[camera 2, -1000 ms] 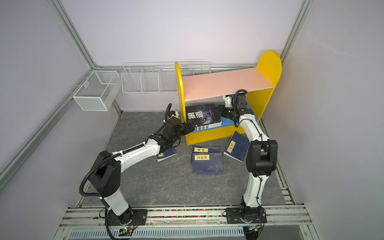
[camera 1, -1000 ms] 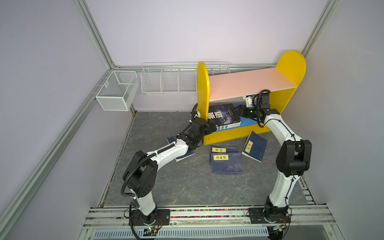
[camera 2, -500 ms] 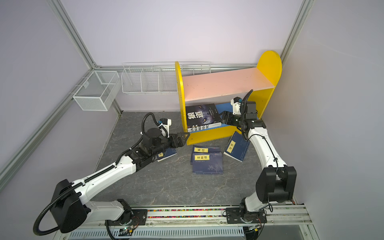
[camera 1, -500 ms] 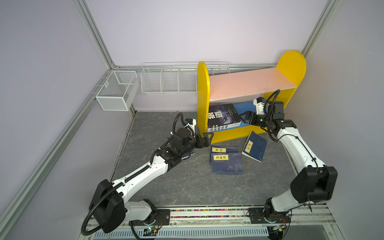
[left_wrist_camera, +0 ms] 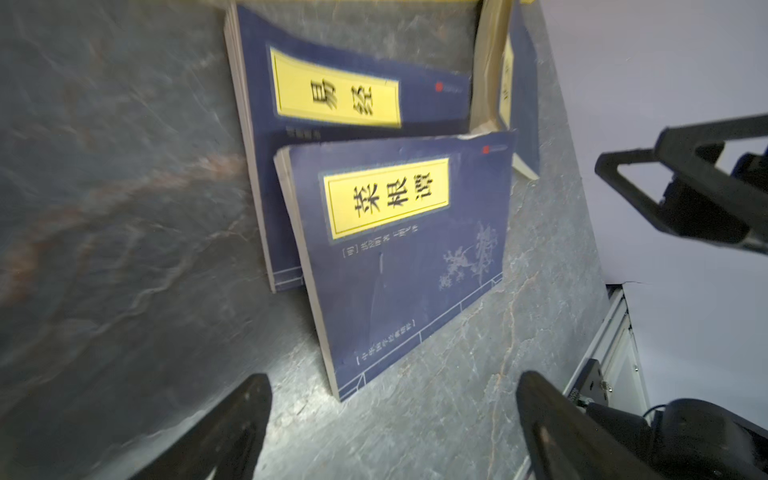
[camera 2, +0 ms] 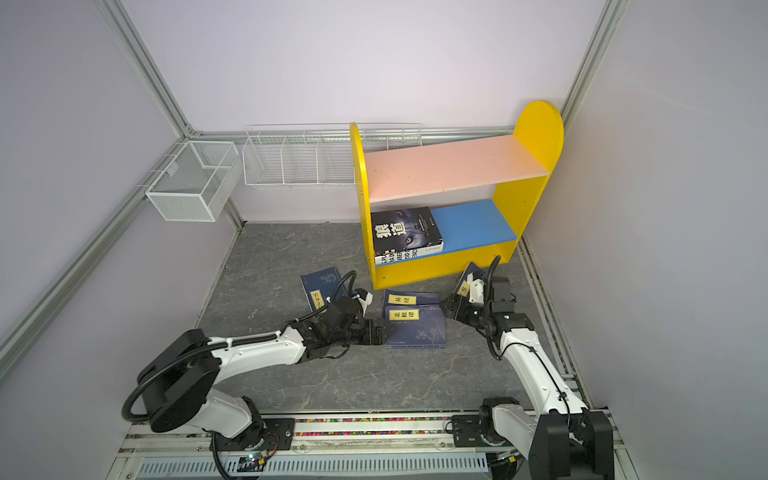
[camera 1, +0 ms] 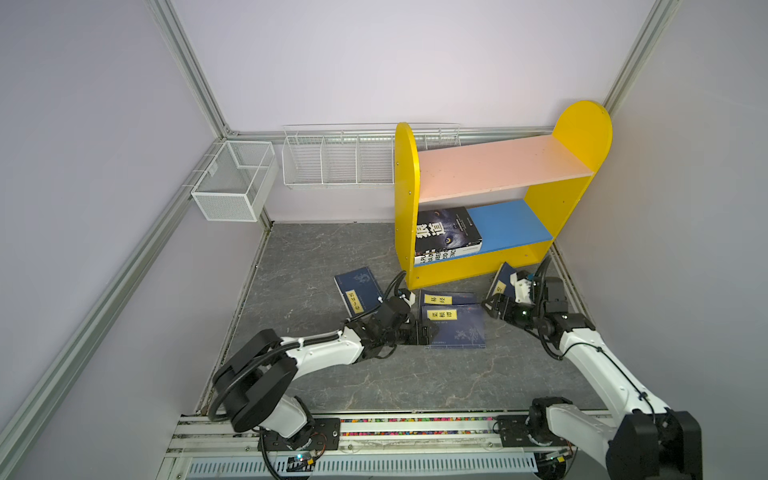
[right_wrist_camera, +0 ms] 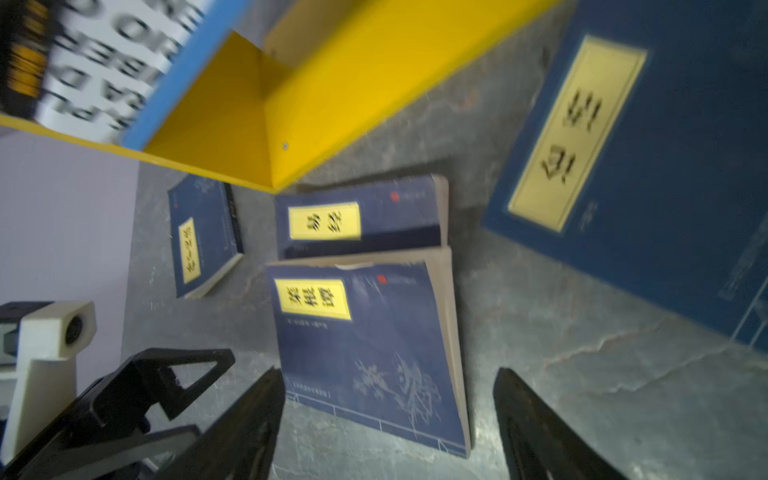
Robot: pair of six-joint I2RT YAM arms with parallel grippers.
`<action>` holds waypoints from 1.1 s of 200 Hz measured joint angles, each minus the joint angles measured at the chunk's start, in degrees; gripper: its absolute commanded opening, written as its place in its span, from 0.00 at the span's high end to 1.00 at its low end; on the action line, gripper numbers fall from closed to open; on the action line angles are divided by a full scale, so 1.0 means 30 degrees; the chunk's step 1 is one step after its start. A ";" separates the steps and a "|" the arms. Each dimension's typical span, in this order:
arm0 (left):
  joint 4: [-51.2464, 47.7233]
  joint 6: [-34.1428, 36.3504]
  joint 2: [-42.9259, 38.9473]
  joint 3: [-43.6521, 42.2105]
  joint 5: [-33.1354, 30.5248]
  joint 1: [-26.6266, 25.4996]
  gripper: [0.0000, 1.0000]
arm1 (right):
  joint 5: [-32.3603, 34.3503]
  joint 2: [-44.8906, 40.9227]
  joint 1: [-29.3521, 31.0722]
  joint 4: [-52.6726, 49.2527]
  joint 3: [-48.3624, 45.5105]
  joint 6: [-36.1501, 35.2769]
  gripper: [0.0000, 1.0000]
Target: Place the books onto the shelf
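Navy paperbacks are what remains: four lie on the tabletop (camera 1: pixel 311 374) before the shelf (camera 1: pixel 405 187), a left paperback (camera 1: pixel 359 289), an overlapping pair (camera 1: pixel 455 328) and a right paperback (camera 1: pixel 502 282). Only a black book (camera 1: pixel 446 228) resting on a white-and-blue book (camera 1: pixel 440 255) has reached the blue board (camera 1: pixel 507 222); the pink board (camera 1: pixel 498 166) is bare. Left gripper (left_wrist_camera: pixel 392 384) and right gripper (right_wrist_camera: pixel 388 374) flank the pair, jaws apart and empty.

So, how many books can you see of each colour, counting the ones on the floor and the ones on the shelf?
Navy books, on the floor: 4
Black book, on the shelf's blue board: 1
White book, under the black one: 1
Total: 6
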 measured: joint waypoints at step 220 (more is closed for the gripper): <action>0.8888 -0.3373 0.3570 -0.1319 -0.0918 -0.0408 0.23 | 0.1887 0.6696 0.2244 0.2455 0.0270 -0.0255 0.61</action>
